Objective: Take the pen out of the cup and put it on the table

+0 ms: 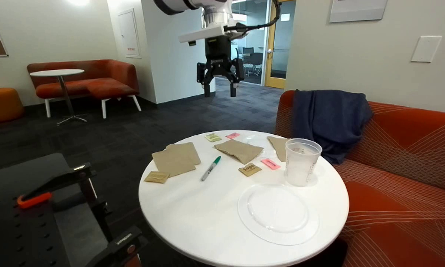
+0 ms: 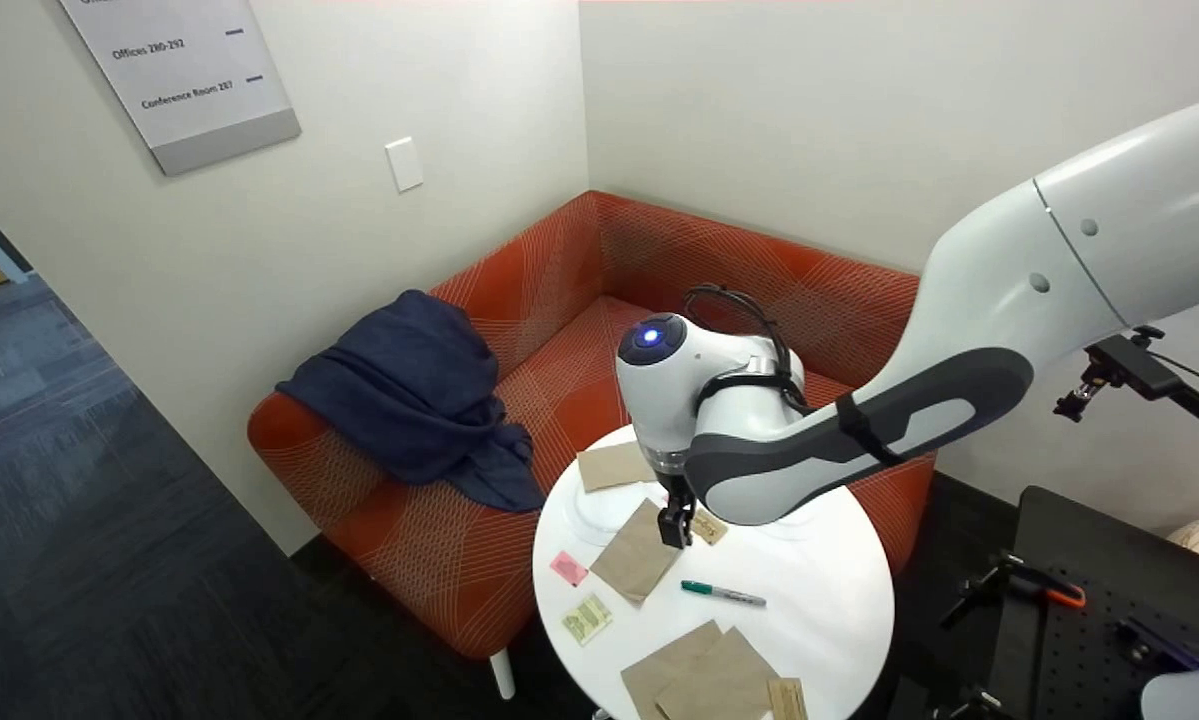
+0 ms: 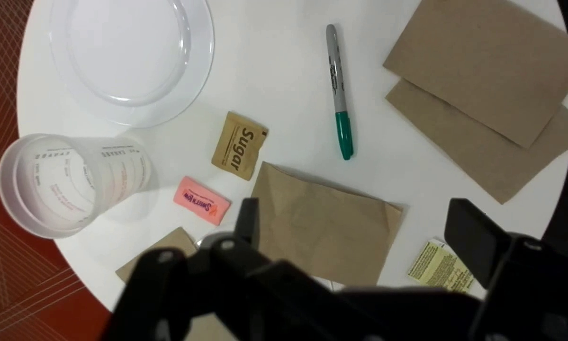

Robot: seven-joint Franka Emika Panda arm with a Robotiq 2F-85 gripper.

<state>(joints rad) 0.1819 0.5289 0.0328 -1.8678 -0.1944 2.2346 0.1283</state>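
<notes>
The pen, a grey marker with a green cap, lies flat on the table in both exterior views [image 1: 210,168] [image 2: 723,594] and in the wrist view [image 3: 339,90]. The clear cup [image 1: 300,165] stands upright near the table's edge on the sofa side. It also shows in the wrist view [image 3: 118,175]; in an exterior view the arm hides it. The white round table [image 1: 192,218] lies below my gripper [image 1: 220,92]. My gripper is open and empty, high above the table. In the wrist view its fingers [image 3: 352,213] stand wide apart over a brown napkin, offset from the pen's green end.
A clear round plate [image 1: 278,213] lies near the cup. Brown napkins [image 1: 176,159], a sugar packet [image 1: 249,169], pink packets [image 1: 270,164] and a yellow-green packet [image 1: 213,137] lie around the pen. An orange sofa [image 1: 396,163] with a dark blue cloth [image 1: 330,118] borders the table.
</notes>
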